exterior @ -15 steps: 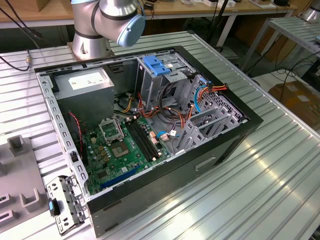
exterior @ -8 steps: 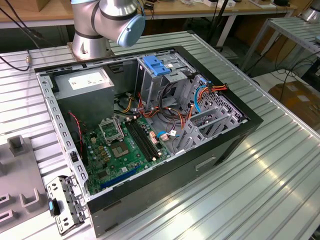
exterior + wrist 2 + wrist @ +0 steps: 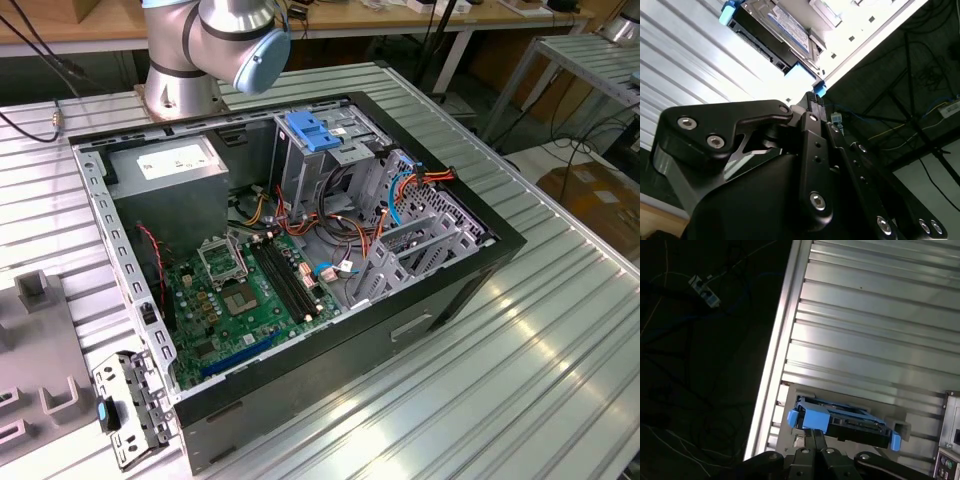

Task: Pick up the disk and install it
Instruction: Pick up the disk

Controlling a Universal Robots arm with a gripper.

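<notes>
claw, fingers together, poised well above the disk's blue rail. the disk lies on a grey holder on the ribbed bench.

Both wrist views close on the disk

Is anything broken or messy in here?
Nothing looks broken or spilled. The computer case lies on its side, open, with loose cables inside. The disk sits outside it on a grey holder by the table edge, well below the gripper.
</notes>
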